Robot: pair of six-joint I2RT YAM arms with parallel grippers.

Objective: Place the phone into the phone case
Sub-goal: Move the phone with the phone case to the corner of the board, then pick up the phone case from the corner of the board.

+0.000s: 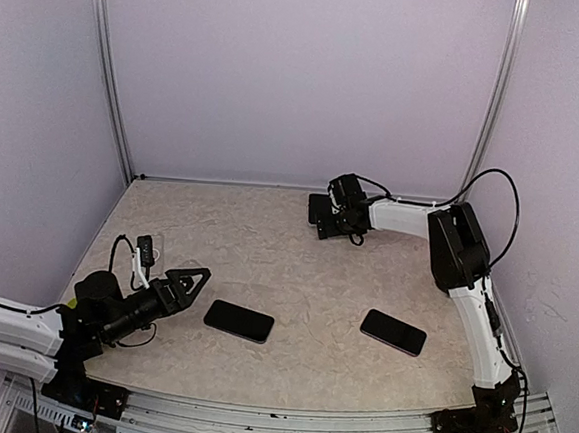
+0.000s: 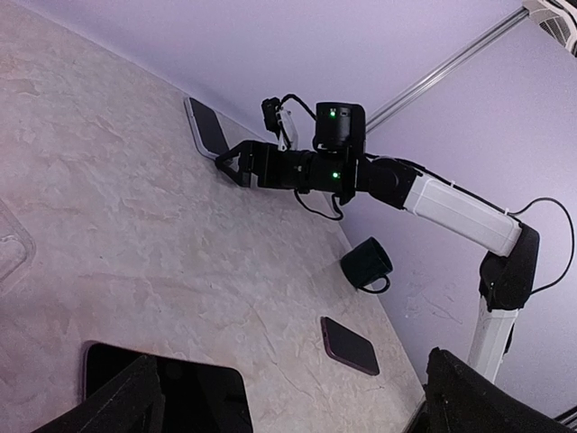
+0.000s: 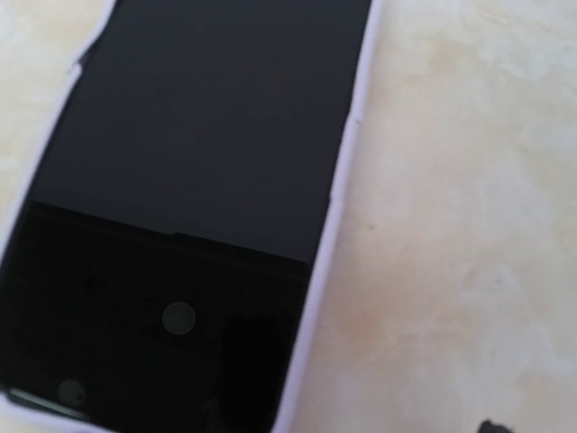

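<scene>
Both stand open, empty: left end effector, right end effector. The right, low by the cased phone at the tabletop's far edge, could nudge it askew.

Place: a robot lab cell.
Walls: plain lilac panels close in the back and both sides.
Frame: metal posts stand in the back corners, and a slotted rail runs along the near edge.
Table: a marbled top fills the floor of the cell.
Machines: a left arm and a right arm are bolted at the near edge, with loose cables.
</scene>
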